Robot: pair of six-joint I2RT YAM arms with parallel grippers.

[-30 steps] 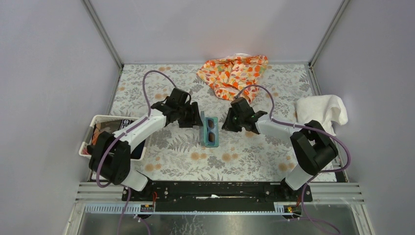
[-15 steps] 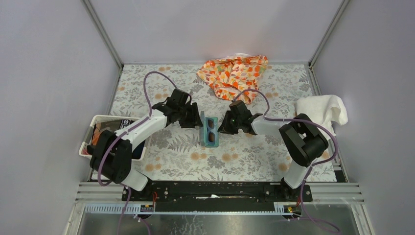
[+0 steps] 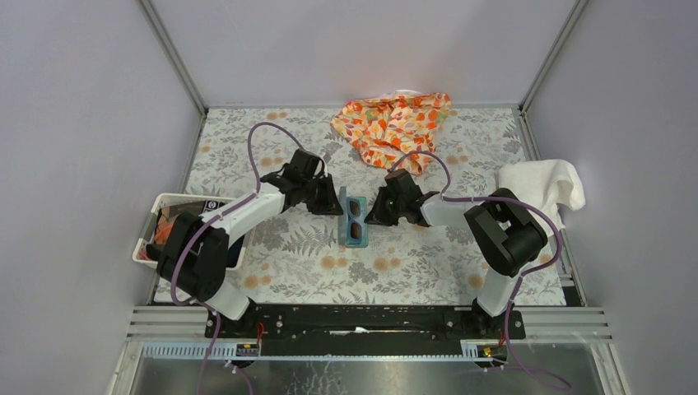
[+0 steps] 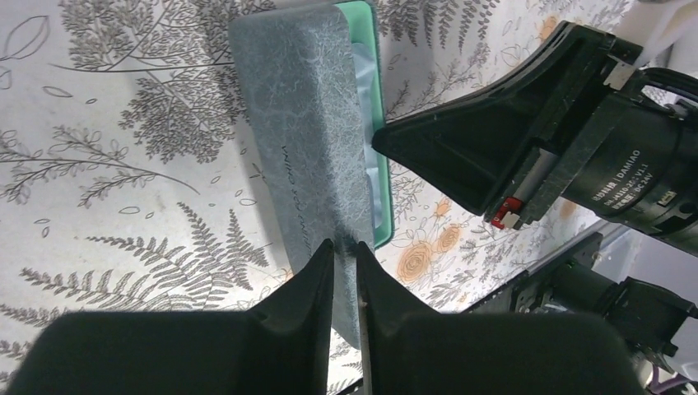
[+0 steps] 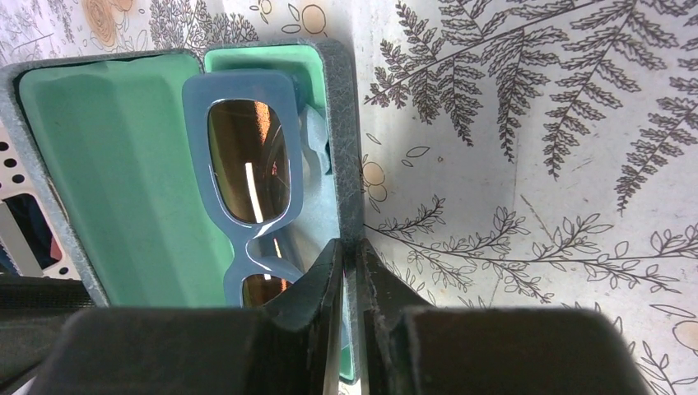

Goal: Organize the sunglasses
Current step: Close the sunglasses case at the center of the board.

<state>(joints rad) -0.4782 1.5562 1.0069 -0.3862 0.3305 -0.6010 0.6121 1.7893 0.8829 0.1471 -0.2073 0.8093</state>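
Checking in from the remote seat: the sunglasses [image 5: 247, 169] are lying in the open case [image 4: 300, 140], which sits mid-table between the two arms. Their long axis runs near-to-far, lined up with the long axis of the case, so one lens is toward the arm bases and the other toward the back wall, both facing up (blue frame, brownish lenses, a bit of glare on them). The lid stands up on the left side of the case, with its green lining facing the glasses. The left gripper [image 4: 346, 245] has come in from the left, and its jaws are pinched down to a sliver on the edge of that grey lid. The right gripper [image 5: 349, 245] comes in from the opposite side, jaws just as narrow, clamped over the right-hand wall of the case right next to the frame. Neither gripper is touching the glasses themselves. Around it all there's an orange cloth [image 3: 393, 123] at the back, a towel [image 3: 539, 185] at the right edge, and a bin [image 3: 165, 206] at the left, all well apart from the case.
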